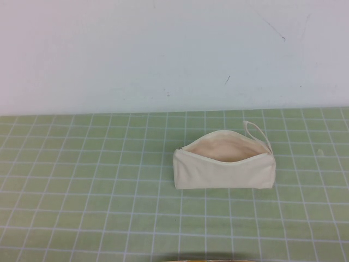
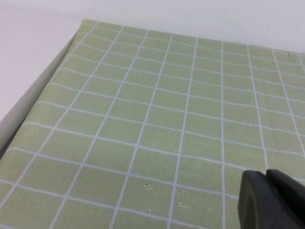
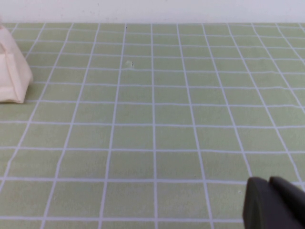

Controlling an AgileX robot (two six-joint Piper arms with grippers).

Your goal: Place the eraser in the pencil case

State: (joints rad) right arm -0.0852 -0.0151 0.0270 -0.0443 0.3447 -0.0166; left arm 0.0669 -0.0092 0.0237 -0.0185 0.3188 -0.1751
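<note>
The pencil case (image 1: 224, 166) is a cream-white pouch lying right of centre on the green grid mat. Its zip is open, showing the peach lining, and its loop strap (image 1: 255, 130) is at the far right end. One end of it shows in the right wrist view (image 3: 12, 71). I cannot pick out the eraser for sure. A tiny pale speck (image 1: 320, 152) lies on the mat right of the pouch, and it also shows in the right wrist view (image 3: 128, 63). My left gripper (image 2: 266, 172) and right gripper (image 3: 268, 180) are shut and empty, low over bare mat and out of the high view.
The green grid mat (image 1: 87, 191) covers the table up to a white back wall (image 1: 163, 49). The mat's left edge meets a white border (image 2: 28, 95) in the left wrist view. A yellowish strip (image 1: 207, 260) shows at the near edge.
</note>
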